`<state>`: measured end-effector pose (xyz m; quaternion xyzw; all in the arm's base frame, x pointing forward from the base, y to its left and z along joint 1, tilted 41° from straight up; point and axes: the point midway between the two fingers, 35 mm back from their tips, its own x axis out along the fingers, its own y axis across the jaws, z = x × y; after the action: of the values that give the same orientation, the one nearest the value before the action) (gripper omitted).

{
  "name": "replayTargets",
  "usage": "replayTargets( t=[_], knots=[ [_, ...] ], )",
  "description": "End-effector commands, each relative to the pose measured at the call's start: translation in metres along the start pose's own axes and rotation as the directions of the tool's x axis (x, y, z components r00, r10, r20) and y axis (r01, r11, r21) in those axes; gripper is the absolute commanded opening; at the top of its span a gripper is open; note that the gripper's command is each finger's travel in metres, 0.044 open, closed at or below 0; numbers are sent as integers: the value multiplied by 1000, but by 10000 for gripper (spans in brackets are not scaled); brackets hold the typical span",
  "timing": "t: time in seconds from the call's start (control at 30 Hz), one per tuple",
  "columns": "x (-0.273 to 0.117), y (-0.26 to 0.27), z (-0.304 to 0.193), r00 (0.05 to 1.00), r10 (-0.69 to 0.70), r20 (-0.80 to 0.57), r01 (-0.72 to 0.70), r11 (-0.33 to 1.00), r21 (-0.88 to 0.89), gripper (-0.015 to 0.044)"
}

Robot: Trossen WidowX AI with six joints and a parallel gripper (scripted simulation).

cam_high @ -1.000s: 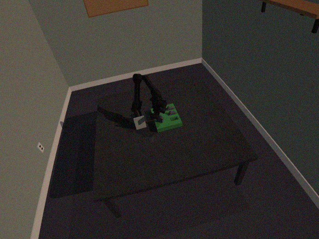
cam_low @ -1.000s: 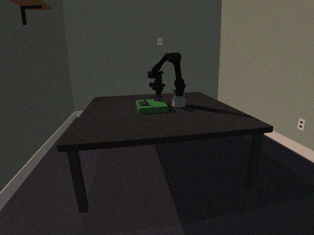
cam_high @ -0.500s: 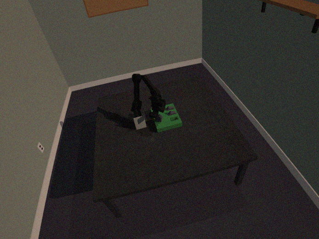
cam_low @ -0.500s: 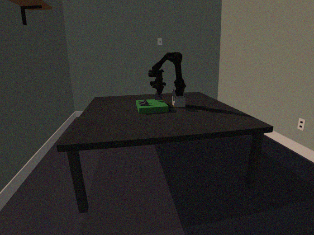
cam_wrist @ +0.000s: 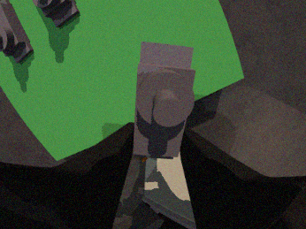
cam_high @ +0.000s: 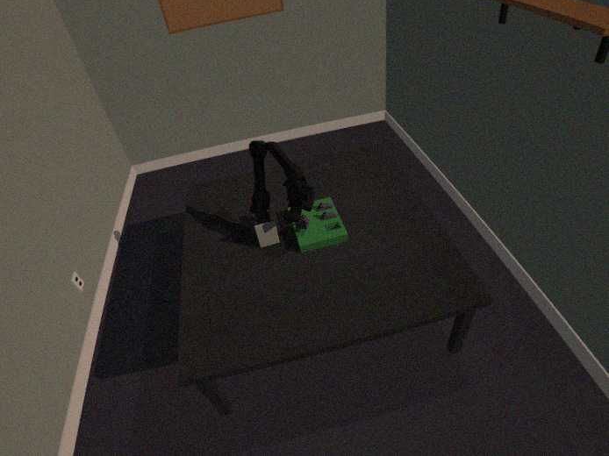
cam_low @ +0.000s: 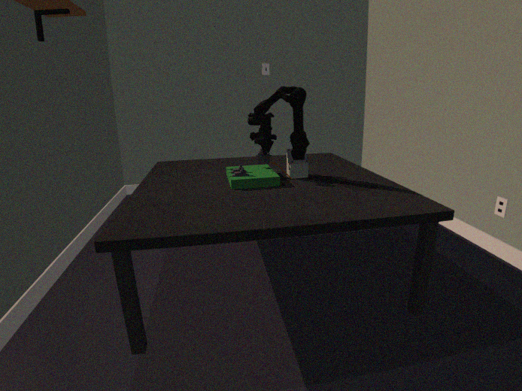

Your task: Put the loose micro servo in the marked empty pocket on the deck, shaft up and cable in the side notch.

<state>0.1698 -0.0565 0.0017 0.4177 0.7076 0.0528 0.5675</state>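
My gripper is shut on the loose grey servo. The servo's round output shaft faces the wrist camera, so it points up. It appears raised above the edge of the green deck nearest the arm's base. A bit of orange cable shows at its base-side end; the rest is hidden. The marked empty pocket is a dark outline near the deck's far side; only its corner shows at the wrist view's top edge.
Two mounted servos stand on the deck, one nearer the pocket and the other beside it. The arm's pale base block stands beside the deck on the dark table.
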Motion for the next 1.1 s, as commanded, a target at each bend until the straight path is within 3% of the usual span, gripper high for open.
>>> replayTargets(
  t=[0.0, 0.47, 1.07],
  knots=[
    [-1, 5, 8, 1000, -1, 3, 1, 1000, -3, 0],
    [-1, 35, 54, 1000, 1, 5, -1, 1000, -5, 0],
    [-2, 9, 71, 1000, 0, 7, 0, 1000, 29, 0]
  ],
)
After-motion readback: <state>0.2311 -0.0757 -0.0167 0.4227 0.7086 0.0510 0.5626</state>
